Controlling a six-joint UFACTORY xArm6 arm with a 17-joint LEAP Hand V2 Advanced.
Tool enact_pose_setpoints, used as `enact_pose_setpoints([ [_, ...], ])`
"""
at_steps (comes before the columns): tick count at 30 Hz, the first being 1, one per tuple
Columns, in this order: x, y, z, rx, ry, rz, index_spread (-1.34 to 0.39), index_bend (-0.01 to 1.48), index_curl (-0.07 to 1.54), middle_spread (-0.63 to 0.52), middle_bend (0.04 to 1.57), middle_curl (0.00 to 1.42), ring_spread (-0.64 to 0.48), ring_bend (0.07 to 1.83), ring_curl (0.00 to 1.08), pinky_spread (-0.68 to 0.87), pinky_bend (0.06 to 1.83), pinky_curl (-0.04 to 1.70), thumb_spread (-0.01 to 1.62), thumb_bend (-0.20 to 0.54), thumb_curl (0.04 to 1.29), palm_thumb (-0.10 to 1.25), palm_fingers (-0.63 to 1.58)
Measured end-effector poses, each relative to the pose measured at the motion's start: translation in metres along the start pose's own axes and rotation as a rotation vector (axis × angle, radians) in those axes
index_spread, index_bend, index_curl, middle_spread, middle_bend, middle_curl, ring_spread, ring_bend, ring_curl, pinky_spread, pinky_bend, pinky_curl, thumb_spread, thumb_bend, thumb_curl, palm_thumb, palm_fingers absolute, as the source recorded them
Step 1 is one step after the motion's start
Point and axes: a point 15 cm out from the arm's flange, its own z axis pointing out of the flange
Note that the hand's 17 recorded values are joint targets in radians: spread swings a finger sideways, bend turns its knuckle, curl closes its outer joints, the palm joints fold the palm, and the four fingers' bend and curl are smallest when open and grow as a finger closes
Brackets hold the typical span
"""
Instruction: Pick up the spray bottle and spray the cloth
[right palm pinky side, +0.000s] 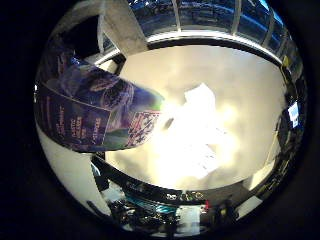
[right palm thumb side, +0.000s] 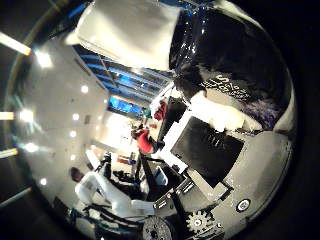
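The spray bottle (right palm pinky side: 95, 117) is already lifted and sitting close against the palm, so the pick-up is looking done; the spraying is what is remaining, judging by how things lie. In the little finger side view the bottle is filling the nine o'clock part, its purple and blue printed label wrapping a rounded body with a green patch near the end. Beyond it, toward three o'clock, the white cloth (right palm pinky side: 200, 130) is lying crumpled on the pale table (right palm pinky side: 150, 70), well apart from the bottle and washed out by glare. In the thumb side view the hand (right palm thumb side: 215, 150) is showing black and white fingers curling round the dark glossy bottle at one o'clock, gripping it firmly
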Motion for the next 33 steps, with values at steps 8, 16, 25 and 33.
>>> enact_pose_setpoints([
  [8,0.007,0.015,0.059,0.053,-0.193,0.029,-0.23,1.11,0.9,-0.1,1.43,0.66,-0.21,1.38,0.79,-0.14,1.02,1.52,0.84,-0.018,0.83,1.0,1.12],
  [16,0.024,0.032,0.108,0.059,-0.249,0.033,-0.23,1.11,0.9,-0.1,1.43,0.66,-0.2,1.37,0.79,-0.14,1.02,1.52,0.85,-0.018,0.82,0.99,1.12],
  [25,0.059,0.068,0.157,-0.013,-0.246,0.07,-0.23,1.11,0.91,-0.1,1.42,0.66,-0.21,1.37,0.78,-0.14,1.02,1.5,0.89,-0.02,0.82,0.98,1.13],
  [33,0.075,0.09,0.184,-0.064,-0.242,0.091,-0.23,1.09,0.91,-0.1,1.42,0.66,-0.21,1.37,0.78,-0.15,1.01,1.45,0.95,-0.017,0.79,0.93,1.13],
])
